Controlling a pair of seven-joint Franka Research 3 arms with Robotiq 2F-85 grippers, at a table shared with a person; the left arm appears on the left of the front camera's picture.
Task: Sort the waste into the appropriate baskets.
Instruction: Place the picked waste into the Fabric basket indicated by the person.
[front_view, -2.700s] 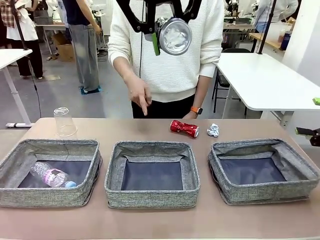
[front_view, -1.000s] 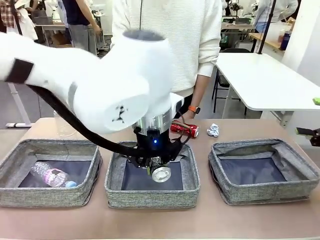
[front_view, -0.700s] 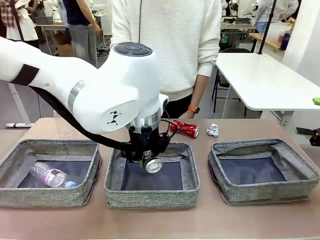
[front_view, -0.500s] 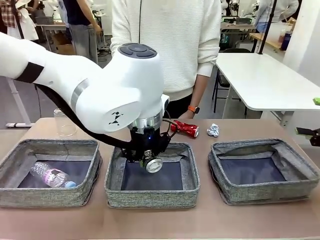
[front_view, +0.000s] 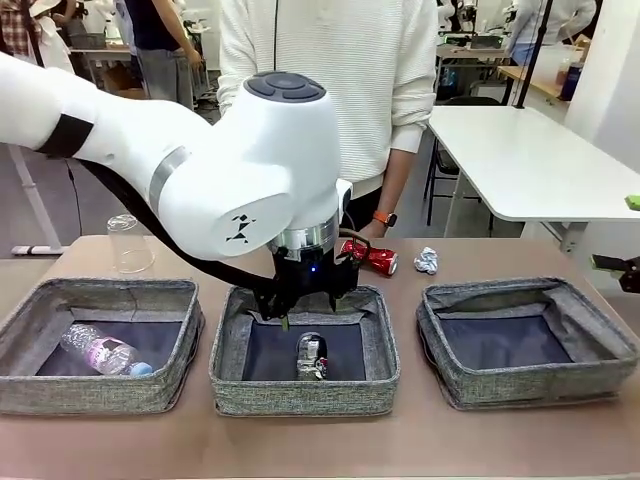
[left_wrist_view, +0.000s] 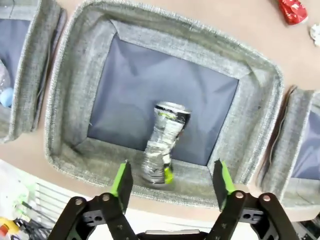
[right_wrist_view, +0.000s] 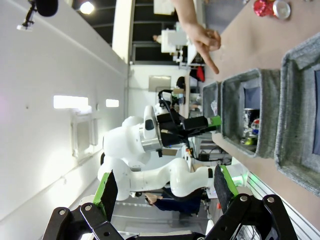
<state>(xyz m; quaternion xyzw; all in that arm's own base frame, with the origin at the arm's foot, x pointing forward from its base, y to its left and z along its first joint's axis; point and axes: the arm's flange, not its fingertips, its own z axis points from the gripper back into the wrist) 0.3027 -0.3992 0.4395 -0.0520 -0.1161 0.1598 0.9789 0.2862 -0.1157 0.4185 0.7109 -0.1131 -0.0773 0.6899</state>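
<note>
The crushed dark can (front_view: 311, 356) has left the left gripper (left_wrist_view: 171, 176) and dropped into the middle grey woven fabric basket (front_view: 228, 340).
The left gripper's fingers stand spread above the can, which sits low in the basket at lower centre of the front view. The right gripper (right_wrist_view: 165, 186) is spread and empty. Right of centre, on the table, lie a crushed red can (front_view: 368, 257) and a crumpled white paper ball (front_view: 426, 261).
</note>
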